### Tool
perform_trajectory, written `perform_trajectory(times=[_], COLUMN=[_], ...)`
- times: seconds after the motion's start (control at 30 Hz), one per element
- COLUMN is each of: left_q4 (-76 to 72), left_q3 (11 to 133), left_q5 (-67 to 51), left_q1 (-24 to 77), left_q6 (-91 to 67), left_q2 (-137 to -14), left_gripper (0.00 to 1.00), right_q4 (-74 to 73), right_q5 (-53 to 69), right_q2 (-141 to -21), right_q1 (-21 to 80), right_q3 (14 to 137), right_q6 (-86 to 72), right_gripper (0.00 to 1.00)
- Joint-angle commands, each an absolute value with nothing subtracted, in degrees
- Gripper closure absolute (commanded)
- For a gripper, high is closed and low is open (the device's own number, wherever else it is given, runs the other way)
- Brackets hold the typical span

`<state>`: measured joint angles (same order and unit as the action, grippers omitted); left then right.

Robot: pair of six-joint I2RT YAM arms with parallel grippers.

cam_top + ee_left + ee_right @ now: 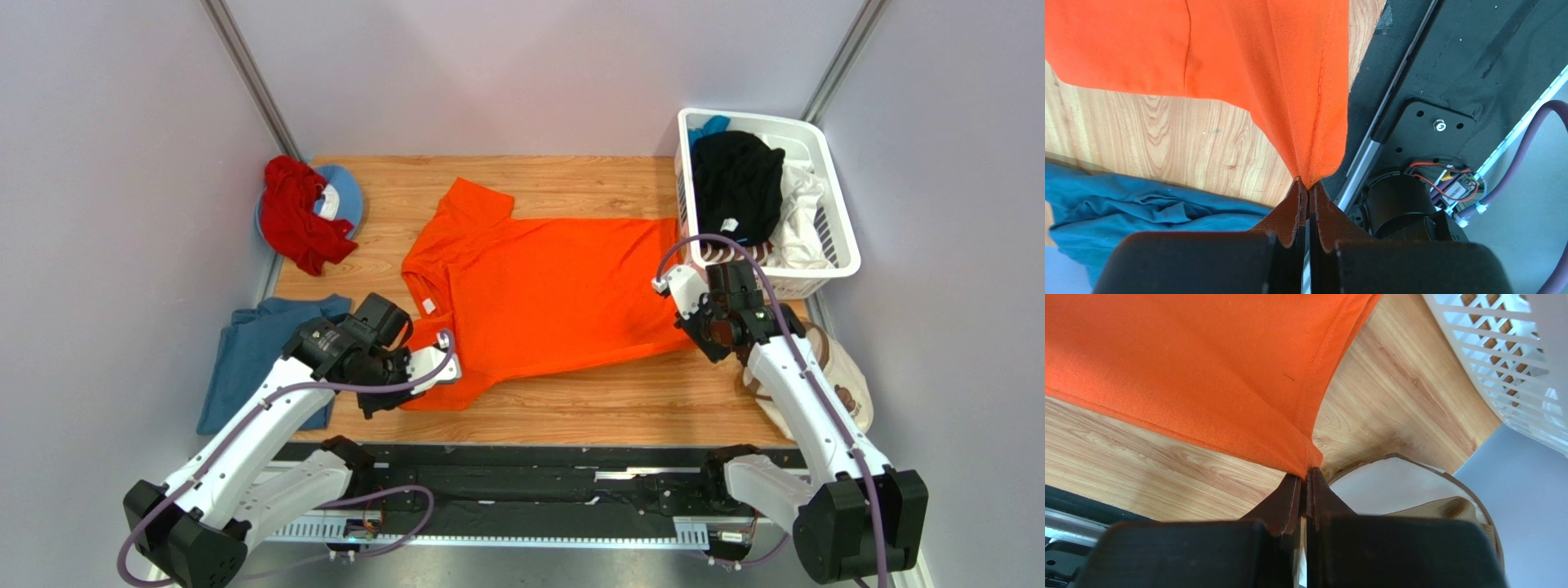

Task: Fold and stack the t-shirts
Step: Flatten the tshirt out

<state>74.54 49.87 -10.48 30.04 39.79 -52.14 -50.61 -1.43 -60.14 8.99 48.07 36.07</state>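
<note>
The bright orange t-shirt lies spread across the middle of the wooden table, collar to the left. My left gripper is shut on its near left sleeve corner; in the left wrist view the orange cloth runs up from the closed tips. My right gripper is shut on the shirt's near right hem corner; the right wrist view shows the cloth pulled to a point at the tips. A dusty blue t-shirt lies folded at the left edge. Black and white shirts sit in the basket.
A white laundry basket stands at the back right. A red cloth lies on a blue disc at the back left. A beige bag lies under the right arm. The black base rail runs along the near edge.
</note>
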Motion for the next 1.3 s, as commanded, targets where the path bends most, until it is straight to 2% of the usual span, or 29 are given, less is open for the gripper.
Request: perform_trajectory(times=[0.0,0.1,0.13,0.2,0.23,0.27,0.37,0.43,0.53,0.6,0.8,0.93,1.03,1.27], left_q4=[76.3,76.5,76.6,76.8,77.0,77.0,78.0,78.6,77.6,75.3,50.7,32.6,25.0,19.2], left_q3=[49.8,50.0,49.7,49.8,49.6,49.5,49.7,50.3,51.7,52.5,52.1,54.7,60.4,80.0], left_q5=[-10.7,-10.5,-10.2,-10.2,-10.2,-10.1,-10.2,-10.5,-9.8,-7.5,-0.6,1.9,0.4,-0.8], left_q1=[30.4,30.4,30.4,30.4,30.4,30.4,30.4,30.5,30.4,30.4,30.4,28.5,23.7,16.7], left_q6=[36.8,36.7,36.7,36.7,36.7,36.7,37.2,37.8,39.0,39.6,41.7,43.0,42.4,42.4], left_q2=[-51.0,-50.6,-50.5,-50.4,-50.3,-50.1,-49.1,-48.3,-47.8,-47.6,-50.4,-63.4,-73.0,-96.0], left_gripper=[1.0,0.96,0.93,0.85,0.79,0.68,0.52,0.46,0.45,0.44,0.31,0.29,0.24,0.22], right_q4=[-50.4,-50.4,-50.6,-50.8,-51.1,-51.5,-52.3,-52.6,-52.1,-51.0,-41.8,-33.3,-29.9,-24.0], right_q5=[-1.9,-2.2,-2.2,-2.5,-2.5,-2.5,-3.1,-3.7,-4.2,-4.1,-5.1,-6.6,-8.2,-13.2], right_q2=[-58.2,-57.3,-57.0,-56.2,-55.9,-55.6,-54.3,-53.6,-53.3,-53.9,-62.1,-71.0,-78.0,-94.9], right_q1=[9.4,9.4,9.4,9.4,9.3,9.3,9.4,9.3,9.3,9.3,9.4,9.5,9.8,10.1], right_q3=[46.8,45.9,45.8,45.4,45.3,45.4,45.2,45.4,46.1,47.1,53.0,59.0,64.9,77.9], right_q6=[35.7,35.6,35.6,35.7,35.7,35.8,35.7,35.9,36.3,36.1,33.8,31.7,31.2,33.0], right_gripper=[0.98,0.91,0.84,0.78,0.72,0.67,0.51,0.43,0.37,0.35,0.32,0.32,0.32,0.32])
